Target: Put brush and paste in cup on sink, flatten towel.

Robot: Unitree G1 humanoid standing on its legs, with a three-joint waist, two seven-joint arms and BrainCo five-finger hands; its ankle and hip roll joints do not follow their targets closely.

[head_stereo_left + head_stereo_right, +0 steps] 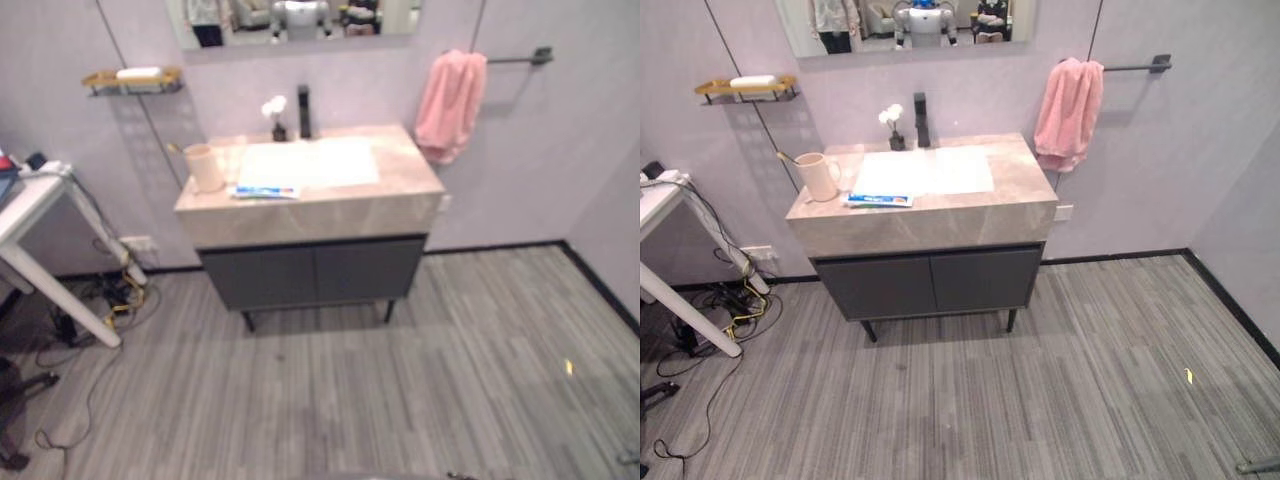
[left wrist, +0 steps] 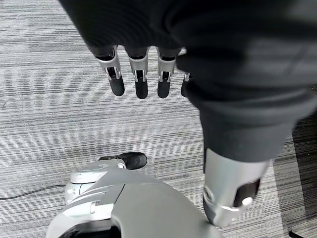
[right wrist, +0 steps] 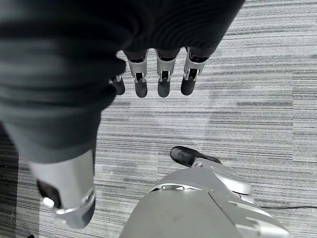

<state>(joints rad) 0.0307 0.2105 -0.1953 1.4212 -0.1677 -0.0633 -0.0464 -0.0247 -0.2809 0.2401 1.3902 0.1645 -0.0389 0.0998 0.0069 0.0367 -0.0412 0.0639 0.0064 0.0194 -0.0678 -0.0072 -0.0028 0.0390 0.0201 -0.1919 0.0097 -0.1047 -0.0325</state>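
Both robot hands hung nearest my cameras, the left robot hand (image 2: 141, 74) and right robot hand (image 3: 161, 74) with fingers straight and relaxed above the grey floor (image 1: 1090, 400), holding nothing. Across the room I saw the paste (image 1: 880, 200) lying flat on the counter (image 1: 930, 222) just beside the cup (image 1: 820, 176), where a brush handle seemingly poked out already. The pink towel (image 1: 1068, 112) hung bunched on its bar (image 1: 1135, 67). By my reckoning, nearly everything was left.
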